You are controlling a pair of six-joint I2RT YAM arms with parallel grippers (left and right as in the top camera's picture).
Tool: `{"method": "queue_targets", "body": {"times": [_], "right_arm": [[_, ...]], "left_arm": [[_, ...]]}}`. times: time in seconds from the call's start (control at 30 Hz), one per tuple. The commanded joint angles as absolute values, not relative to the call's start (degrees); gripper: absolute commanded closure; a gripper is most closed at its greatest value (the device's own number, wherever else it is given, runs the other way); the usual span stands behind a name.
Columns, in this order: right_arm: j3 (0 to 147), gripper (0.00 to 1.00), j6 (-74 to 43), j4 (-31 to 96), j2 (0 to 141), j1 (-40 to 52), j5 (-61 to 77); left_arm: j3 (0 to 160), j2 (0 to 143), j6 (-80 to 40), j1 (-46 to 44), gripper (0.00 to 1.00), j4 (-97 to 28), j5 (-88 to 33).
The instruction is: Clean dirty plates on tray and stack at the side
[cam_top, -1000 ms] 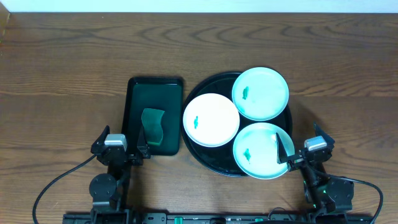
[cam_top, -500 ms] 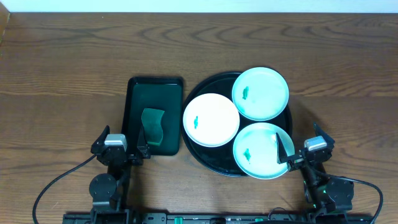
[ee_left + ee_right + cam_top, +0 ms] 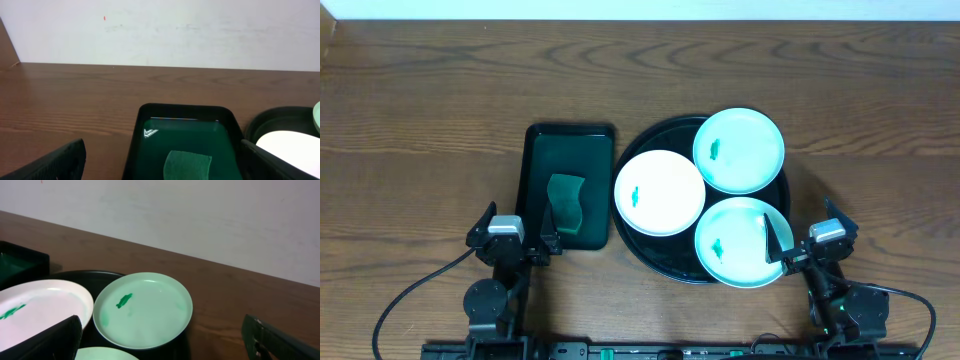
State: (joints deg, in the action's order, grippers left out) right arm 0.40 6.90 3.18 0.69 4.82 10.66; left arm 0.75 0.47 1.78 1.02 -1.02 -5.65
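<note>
A round black tray (image 3: 650,250) is shown right of centre on the wooden desk (image 3: 440,90). Three green-smeared plates are laid in it: left plate (image 3: 660,192), upper plate (image 3: 739,150), lower plate (image 3: 735,243). The left pincer (image 3: 513,222) and right pincer (image 3: 803,228) are both spread apart at the bottom edge.

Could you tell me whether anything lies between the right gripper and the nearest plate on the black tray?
Nothing visible does. The right gripper sits with jaws open at the edge of the nearest plate. Seen from overhead, one jaw overlaps its rim, and no object lies between them on the tray.
</note>
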Motion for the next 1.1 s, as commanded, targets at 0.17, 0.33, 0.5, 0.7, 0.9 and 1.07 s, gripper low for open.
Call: {"method": "queue_targets", "body": {"times": [0.17, 0.33, 0.5, 0.7, 0.9, 1.07], "right_arm": [[0.3, 0.01, 5.8, 3.0, 0.6, 4.5, 14.5], [0.3, 0.01, 5.8, 3.0, 0.6, 4.5, 14.4], [0.3, 0.01, 5.8, 2.6, 0.6, 4.5, 16.9], [5.0, 0.01, 1.2, 3.8, 0.7, 4.5, 21.2], [20.7, 0.01, -2.8, 11.6, 6.7, 4.5, 21.3], [38.9, 0.01, -2.7, 22.3, 21.8, 4.5, 21.3]], "left_arm": [[0.2, 0.3, 2.7, 0.8, 0.05, -3.4, -8.0], [0.2, 0.3, 2.7, 0.8, 0.04, -3.4, -8.1], [0.5, 0.3, 0.4, 0.8, 0.05, -1.3, -8.2], [10.1, 0.9, -6.3, 0.8, 0.05, -4.1, -8.4], [32.2, 11.7, -6.3, 0.8, 0.05, -18.1, -8.8], [55.7, 29.1, -6.3, 0.8, 0.05, -36.2, -11.4]]}}
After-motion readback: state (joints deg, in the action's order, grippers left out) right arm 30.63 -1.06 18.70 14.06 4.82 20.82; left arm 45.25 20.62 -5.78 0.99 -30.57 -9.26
